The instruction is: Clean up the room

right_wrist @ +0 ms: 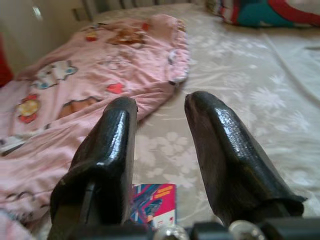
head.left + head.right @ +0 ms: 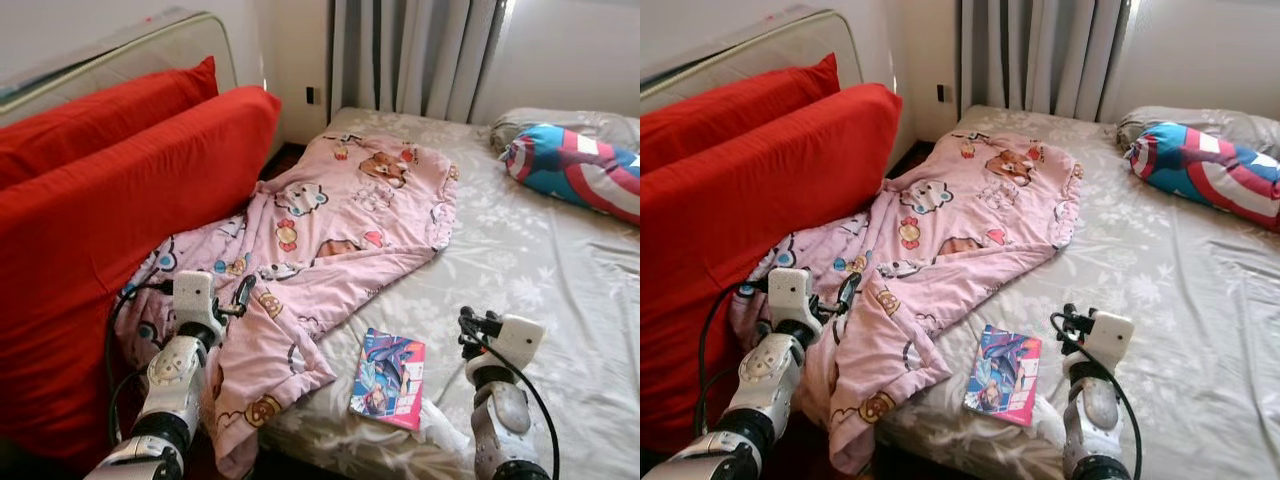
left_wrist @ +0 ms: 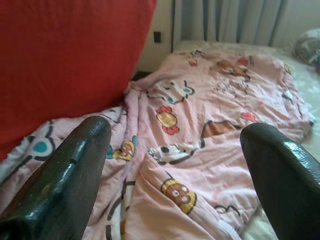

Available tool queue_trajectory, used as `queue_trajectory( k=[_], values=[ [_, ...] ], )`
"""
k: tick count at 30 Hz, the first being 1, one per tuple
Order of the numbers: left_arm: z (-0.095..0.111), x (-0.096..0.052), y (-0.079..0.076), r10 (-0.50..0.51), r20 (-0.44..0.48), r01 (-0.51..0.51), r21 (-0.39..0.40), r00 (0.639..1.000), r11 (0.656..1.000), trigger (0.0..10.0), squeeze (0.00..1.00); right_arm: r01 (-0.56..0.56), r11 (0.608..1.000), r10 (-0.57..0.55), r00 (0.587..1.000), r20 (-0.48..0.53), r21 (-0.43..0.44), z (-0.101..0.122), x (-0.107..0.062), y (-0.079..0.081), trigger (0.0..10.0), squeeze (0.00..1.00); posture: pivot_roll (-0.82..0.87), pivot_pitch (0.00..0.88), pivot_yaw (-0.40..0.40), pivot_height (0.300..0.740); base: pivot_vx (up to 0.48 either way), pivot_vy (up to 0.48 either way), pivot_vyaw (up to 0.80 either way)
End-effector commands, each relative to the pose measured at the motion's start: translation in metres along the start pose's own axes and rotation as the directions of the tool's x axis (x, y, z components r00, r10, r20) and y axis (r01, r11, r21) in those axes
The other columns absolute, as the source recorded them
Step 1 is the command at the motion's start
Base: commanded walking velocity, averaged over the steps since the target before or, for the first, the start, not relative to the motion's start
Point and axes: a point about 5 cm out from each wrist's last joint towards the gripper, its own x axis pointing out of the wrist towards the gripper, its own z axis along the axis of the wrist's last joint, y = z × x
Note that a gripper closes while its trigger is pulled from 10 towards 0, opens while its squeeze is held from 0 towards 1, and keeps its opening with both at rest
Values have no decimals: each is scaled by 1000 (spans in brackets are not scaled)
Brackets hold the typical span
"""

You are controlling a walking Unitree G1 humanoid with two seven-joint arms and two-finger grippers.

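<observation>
Pincers first: my left gripper [image 3: 175, 165] hovers spread wide above the pink blanket [image 2: 330, 230]; my right gripper [image 1: 160, 145] hangs narrowly parted, gripping nothing, to the right of the book [image 2: 389, 377] at the bed's [image 2: 520, 260] near edge. Red cushions [image 2: 120, 200] stand left. Far right, a shield-patterned pillow [image 2: 575, 170] lies before the curtains [image 2: 415, 55].

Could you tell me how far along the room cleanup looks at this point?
Nothing looks done yet. The pink blanket lies crumpled across the bed and spills off its edge, and a book lies near the edge. The left end effector is open over the blanket; the right end effector is open to the right of the book, holding nothing.
</observation>
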Motion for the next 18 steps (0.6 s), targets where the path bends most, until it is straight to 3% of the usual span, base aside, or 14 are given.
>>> queue_trajectory(
  k=[1, 4, 11, 18],
  values=[
    [0, -4, 5, 11, 6, -11, 4, 1000, 1000, 10000, 0, -41, 999, 42, 998, 42, -35, 4, -3, 4, 10000, 0, -84, 0, 41, 740, 0, 0, 0],
    [0, -11, 5, 9, 24, -9, 8, 1000, 1000, 10000, 0, -62, 996, 66, 995, 77, -61, 7, -7, 4, 10000, 0, -93, 0, 32, 740, 0, 0, 0],
    [-7, -47, 9, 7, 33, -8, 45, 999, 999, 10000, 0, -90, 987, 114, 977, 182, -133, 29, -25, -5, 10000, 0, -104, 0, 1, 740, 0, 0, 0],
    [-12, -69, 18, 16, 4, -16, 72, 1000, 997, 10000, 0, -102, 985, 125, 978, 168, -139, 31, -42, -8, 10000, 0, -96, 2, -32, 740, 0, 0, 0]
  ],
)
